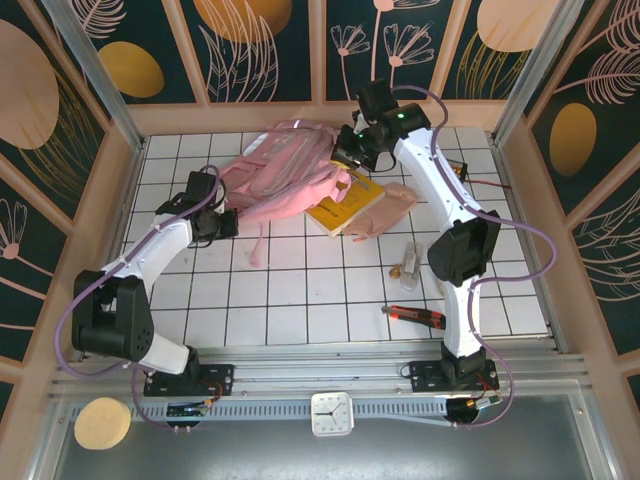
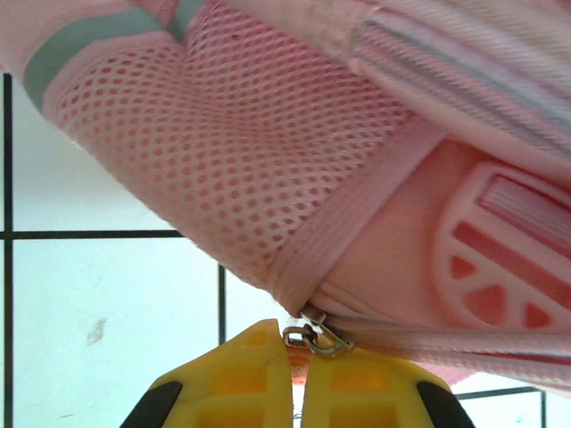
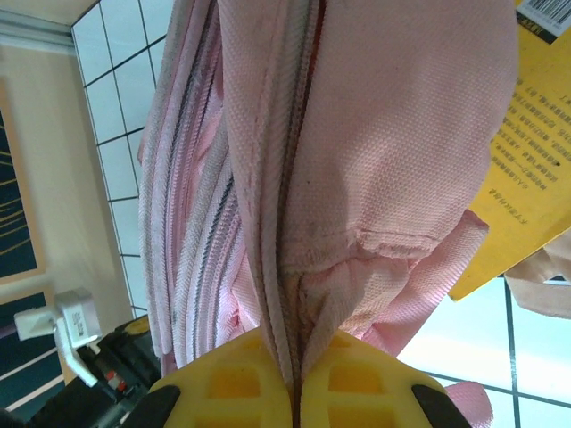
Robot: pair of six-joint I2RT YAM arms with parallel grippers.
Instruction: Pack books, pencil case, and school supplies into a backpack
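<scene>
The zipper pull [image 2: 314, 340] of the pink backpack [image 1: 285, 175] is being pinched by the closed left gripper [image 2: 297, 361]. The zip track is running off to that gripper's right. The zip seam is being clamped by the closed right gripper [image 3: 297, 379], straight ahead of it. The yellow book [image 3: 526, 134] is lying just right of this nearer gripper, partly covered by fabric. Judged: the bag is being opened. The pull is being resolved at the left wrist but is too small overhead, where the pencil case [image 1: 395, 205] is being shown right of the book.

The white-tiled bench [image 1: 300, 320] carries a black wired box [image 1: 456, 169] by its far-right edge. Outside the near edge lie a white square clock [image 1: 331, 413] and a tan round disc [image 1: 101, 423].
</scene>
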